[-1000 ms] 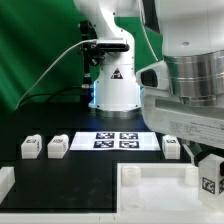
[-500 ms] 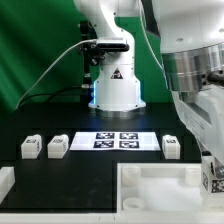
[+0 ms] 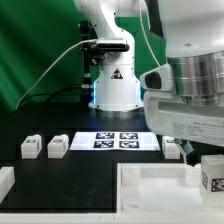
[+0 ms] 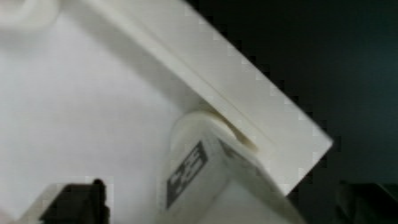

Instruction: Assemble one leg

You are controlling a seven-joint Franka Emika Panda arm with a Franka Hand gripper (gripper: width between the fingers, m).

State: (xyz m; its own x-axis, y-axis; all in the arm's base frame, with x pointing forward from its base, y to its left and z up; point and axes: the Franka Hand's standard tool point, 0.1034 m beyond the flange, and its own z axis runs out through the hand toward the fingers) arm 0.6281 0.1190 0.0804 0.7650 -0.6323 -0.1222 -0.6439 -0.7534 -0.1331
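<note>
One leg [image 3: 212, 176] is seen standing upright at the lower right of the exterior view, set at a corner of the white square tabletop [image 3: 150, 190]; whether it is fully seated cannot be told. The gripper [image 4: 217, 204] is held spread, its dark fingers [image 4: 75, 202] parted on either side of that leg with gaps shown; the step is therefore judged largely done, with perhaps some tightening left. Three spare legs [image 3: 57, 146] are left on the black table [image 3: 90, 172] beside the marker board [image 3: 105, 140].

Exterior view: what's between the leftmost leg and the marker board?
A second leg, standing beside the leftmost leg, short of the marker board. Exterior view only.
</note>
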